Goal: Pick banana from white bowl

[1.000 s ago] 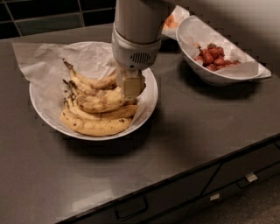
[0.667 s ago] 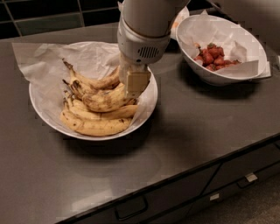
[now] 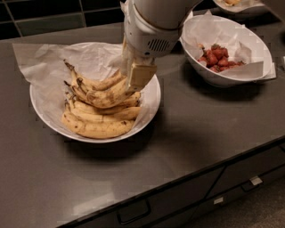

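The white bowl (image 3: 154, 103), wide, shallow and lined with crumpled white paper, stands on the left of the dark counter and holds several bananas. The banana (image 3: 103, 96), strongly curved and brown-mottled, lies on top of the pile with its dark stem pointing left. My gripper (image 3: 137, 76) comes down from above over the bowl's right side. Its fingers (image 3: 141, 75) are shut on the banana's right end, which is hidden behind them. Longer, paler bananas (image 3: 95, 129) lie under it.
A deeper white bowl (image 3: 234, 79) with red fruit (image 3: 217, 59) stands to the right, close to my arm. Another paper-lined bowl (image 3: 238, 4) shows at the top right edge. The counter's front edge runs diagonally at the lower right, with drawers (image 3: 249, 182) below.
My gripper has risen slightly over the bowl's right side and stays on the top banana's end. The view has not shifted, and the bowls sit where they were.
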Tool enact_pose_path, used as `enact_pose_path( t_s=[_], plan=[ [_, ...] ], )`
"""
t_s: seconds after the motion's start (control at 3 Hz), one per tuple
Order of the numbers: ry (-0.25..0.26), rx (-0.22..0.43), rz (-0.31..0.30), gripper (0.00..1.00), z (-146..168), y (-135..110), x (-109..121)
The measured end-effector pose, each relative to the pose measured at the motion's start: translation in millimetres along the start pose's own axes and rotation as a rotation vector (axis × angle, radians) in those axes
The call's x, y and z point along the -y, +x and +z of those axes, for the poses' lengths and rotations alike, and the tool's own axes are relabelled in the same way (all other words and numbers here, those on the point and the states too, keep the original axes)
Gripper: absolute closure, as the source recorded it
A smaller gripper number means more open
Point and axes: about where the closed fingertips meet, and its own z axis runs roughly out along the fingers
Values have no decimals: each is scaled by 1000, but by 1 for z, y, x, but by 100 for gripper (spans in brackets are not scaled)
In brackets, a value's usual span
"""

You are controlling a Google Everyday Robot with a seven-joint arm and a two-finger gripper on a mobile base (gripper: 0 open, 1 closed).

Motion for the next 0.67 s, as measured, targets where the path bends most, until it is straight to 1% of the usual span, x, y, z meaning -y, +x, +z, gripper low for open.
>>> enact_pose_path(
  t_s=[0.67],
  plan=[
    [82,25,-46,100,-31,-13,12]
  ],
)
